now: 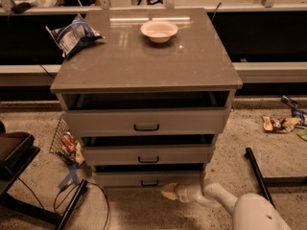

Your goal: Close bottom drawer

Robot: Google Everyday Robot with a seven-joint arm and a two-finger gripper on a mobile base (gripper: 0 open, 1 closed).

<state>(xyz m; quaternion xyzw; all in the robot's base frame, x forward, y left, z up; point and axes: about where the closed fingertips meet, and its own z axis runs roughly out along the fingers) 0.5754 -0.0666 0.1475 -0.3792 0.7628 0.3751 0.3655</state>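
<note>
Speckled floor (242, 145); pincer (169, 192) below flat grey bottom drawer (148, 178).

A pale grey cabinet (144, 61) stood at centre frame, with a white bowl (159, 30) and a crumpled blue snack bag (74, 35) on its top. The top drawer (146, 121), middle drawer (146, 155) and bottom drawer (129, 179) all sat ajar, a dark gap above each front. The gripper (169, 192), on a white arm (216, 198) reaching in from the lower right corner, sat low near the floor, just below and right of the bottom drawer's black handle (149, 182). A wire basket (61, 137) leaned at the cabinet's left, and wrappers (278, 123) lay on the floor at right.
</note>
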